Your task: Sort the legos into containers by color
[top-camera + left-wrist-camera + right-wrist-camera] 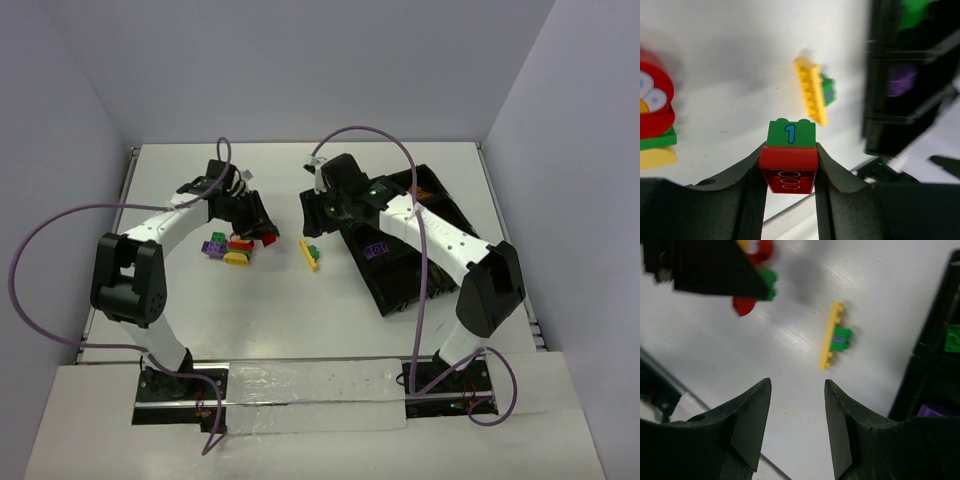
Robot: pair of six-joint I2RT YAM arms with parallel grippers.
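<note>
My left gripper (pixel 790 150) is shut on a red lego (pixel 789 170) with a green lego marked "1" (pixel 791 133) stuck to it. From above, that gripper (pixel 260 228) hangs over the table just right of a small heap of purple, red and yellow legos (pixel 228 248). A yellow plate lego (pixel 310 255) carrying a small green lego (pixel 841 338) lies between the arms. My right gripper (pixel 797 385) is open and empty, above bare table short of the yellow plate (pixel 831 335). The black divided tray (pixel 395 285) holds a purple lego (pixel 900 80) and a green one (pixel 952 337).
A red rounded lego (pixel 655 100) on green and yellow pieces sits at the left edge of the left wrist view. The left arm's gripper (pixel 705 265) fills the right wrist view's top left. The tray wall (pixel 935 365) stands close on the right.
</note>
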